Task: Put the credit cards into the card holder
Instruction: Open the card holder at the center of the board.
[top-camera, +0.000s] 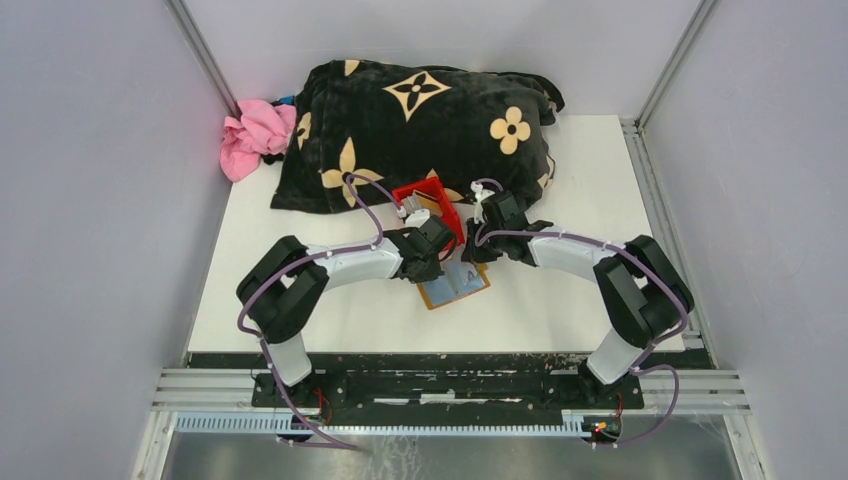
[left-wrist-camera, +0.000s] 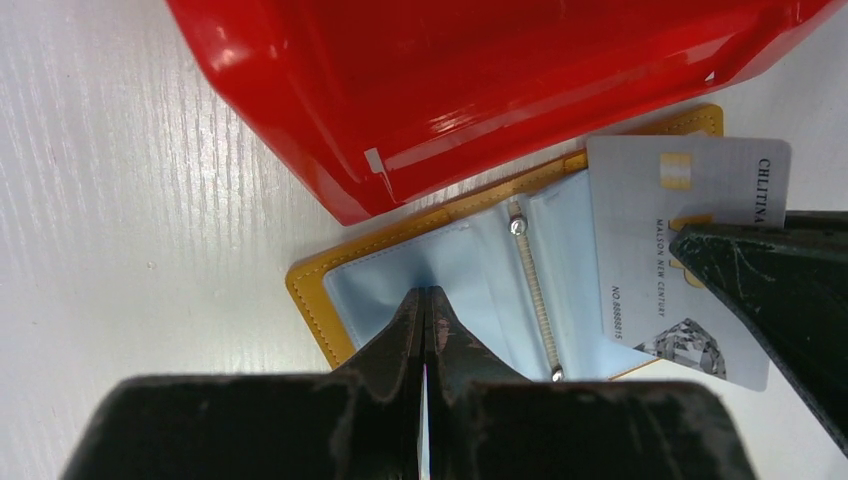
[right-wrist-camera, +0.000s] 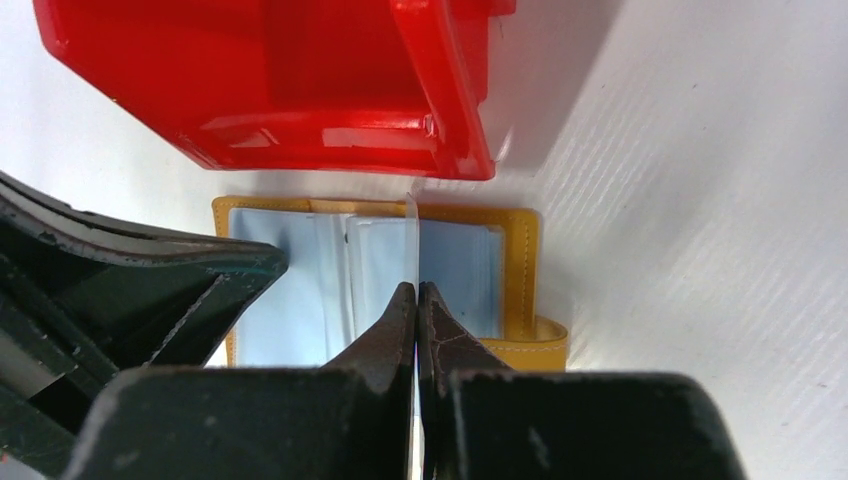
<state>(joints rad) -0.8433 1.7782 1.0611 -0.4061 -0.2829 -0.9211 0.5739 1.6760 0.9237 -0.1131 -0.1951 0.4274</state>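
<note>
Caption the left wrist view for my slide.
Right end effector holds a grey credit card over the open card holder beside the red bin.

Items by count. One red bin (left-wrist-camera: 450, 80). One card holder (left-wrist-camera: 310, 295). One credit card (left-wrist-camera: 650, 230) in view, grey-silver. Two grippers: left gripper (left-wrist-camera: 425, 305) and right gripper (right-wrist-camera: 416, 295). One dark flower-patterned blanket (top-camera: 420, 130). One pink cloth (top-camera: 255, 135). One white table (top-camera: 560, 300). The number of clear pockets inside the holder cannot be told.

Card holder (top-camera: 455, 285) on the table (top-camera: 560, 300), just before the bin (top-camera: 432, 200).
</note>
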